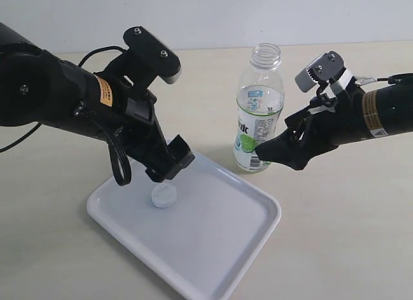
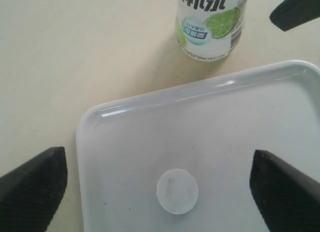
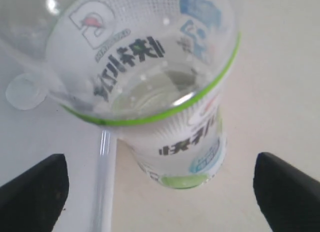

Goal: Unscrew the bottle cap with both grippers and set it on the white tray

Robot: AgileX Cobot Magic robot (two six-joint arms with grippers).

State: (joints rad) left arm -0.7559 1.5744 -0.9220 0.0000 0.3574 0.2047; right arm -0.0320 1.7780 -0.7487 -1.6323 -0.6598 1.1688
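Note:
The white bottle cap (image 1: 164, 196) (image 2: 177, 191) (image 3: 23, 92) lies flat on the white tray (image 1: 219, 248) (image 2: 260, 122), near its far-left corner. Just above the cap hovers my left gripper (image 1: 171, 168) (image 2: 160, 192), open, nothing between its fingers (image 2: 35, 184). The clear bottle (image 1: 258, 110) (image 2: 212, 25) (image 3: 165, 92) stands upright and uncapped on the table beside the tray's far edge. Beside the bottle's lower part, my right gripper (image 1: 274, 155) (image 3: 162, 192) is open and apart from it, fingers (image 3: 287, 189) spread wide.
The beige tabletop (image 1: 335, 235) surrounds the tray. The left arm's black cable (image 1: 119, 164) loops down beside the tray's far-left corner. A pale wall runs along the table's back edge.

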